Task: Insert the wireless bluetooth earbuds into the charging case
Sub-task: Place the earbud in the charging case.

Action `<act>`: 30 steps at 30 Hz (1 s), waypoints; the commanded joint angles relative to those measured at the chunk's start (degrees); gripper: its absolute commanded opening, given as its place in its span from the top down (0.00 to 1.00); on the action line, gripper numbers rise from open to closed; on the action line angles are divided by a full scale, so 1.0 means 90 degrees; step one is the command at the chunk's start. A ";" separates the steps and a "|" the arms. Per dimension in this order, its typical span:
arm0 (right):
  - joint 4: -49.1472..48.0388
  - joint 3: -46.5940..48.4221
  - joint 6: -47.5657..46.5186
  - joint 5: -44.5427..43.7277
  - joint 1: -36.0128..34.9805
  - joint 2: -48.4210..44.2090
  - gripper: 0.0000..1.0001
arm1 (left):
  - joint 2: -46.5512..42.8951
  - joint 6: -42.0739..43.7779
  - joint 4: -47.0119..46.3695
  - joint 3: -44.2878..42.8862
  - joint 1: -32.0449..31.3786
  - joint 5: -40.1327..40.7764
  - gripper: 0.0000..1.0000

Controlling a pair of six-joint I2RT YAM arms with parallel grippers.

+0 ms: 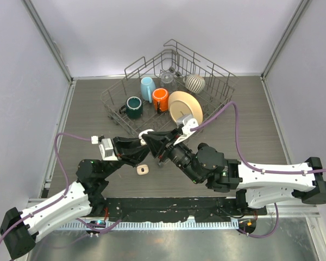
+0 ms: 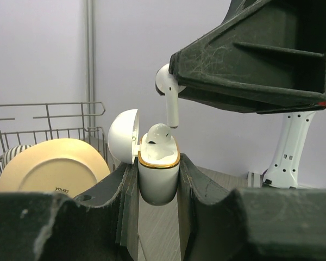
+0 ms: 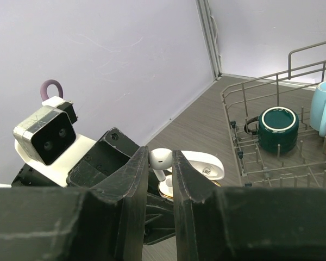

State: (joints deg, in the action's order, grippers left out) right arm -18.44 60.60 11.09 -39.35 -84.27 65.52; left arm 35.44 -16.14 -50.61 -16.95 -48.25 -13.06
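Note:
My left gripper [image 1: 144, 142] is shut on the body of a white charging case [image 2: 158, 176] with a gold rim, and holds it upright above the table. Its lid [image 2: 122, 136] is open to the left. One white earbud [image 2: 157, 133] sits in the case. My right gripper [image 1: 164, 142] is shut on a second white earbud [image 2: 168, 95], stem down, just above the case's right side. In the right wrist view this earbud [image 3: 162, 157] is pinched between the fingers [image 3: 136, 179], with the case [image 3: 169, 188] and lid [image 3: 204, 166] right below.
A wire dish rack [image 1: 224, 81] stands at the back. It holds a dark green mug [image 1: 134, 107], a light blue mug [image 1: 147, 87], an orange mug [image 1: 161, 99], a cream plate [image 1: 185, 107] and a striped cup [image 1: 195, 82]. A small pale object [image 1: 143, 170] lies on the table below the grippers.

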 commanded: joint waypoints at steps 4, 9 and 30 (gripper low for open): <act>-0.0120 0.0230 0.0037 -0.0217 -0.0051 0.0259 0.99 | -0.0061 -0.0013 -0.0431 -0.0148 0.0029 -0.0024 1.00; -0.0071 0.0094 0.0086 -0.0363 -0.0051 0.0260 0.99 | -0.0090 -0.0013 -0.0431 -0.0167 0.0029 -0.0043 1.00; 0.0828 -0.0141 0.0476 -0.0490 -0.0051 -0.0023 0.99 | -0.0315 0.0114 -0.0441 -0.0197 0.0019 0.0162 1.00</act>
State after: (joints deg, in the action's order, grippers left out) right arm -15.40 60.05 14.24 -41.30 -84.38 67.33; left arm 34.35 -16.10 -49.06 -16.95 -48.25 -13.13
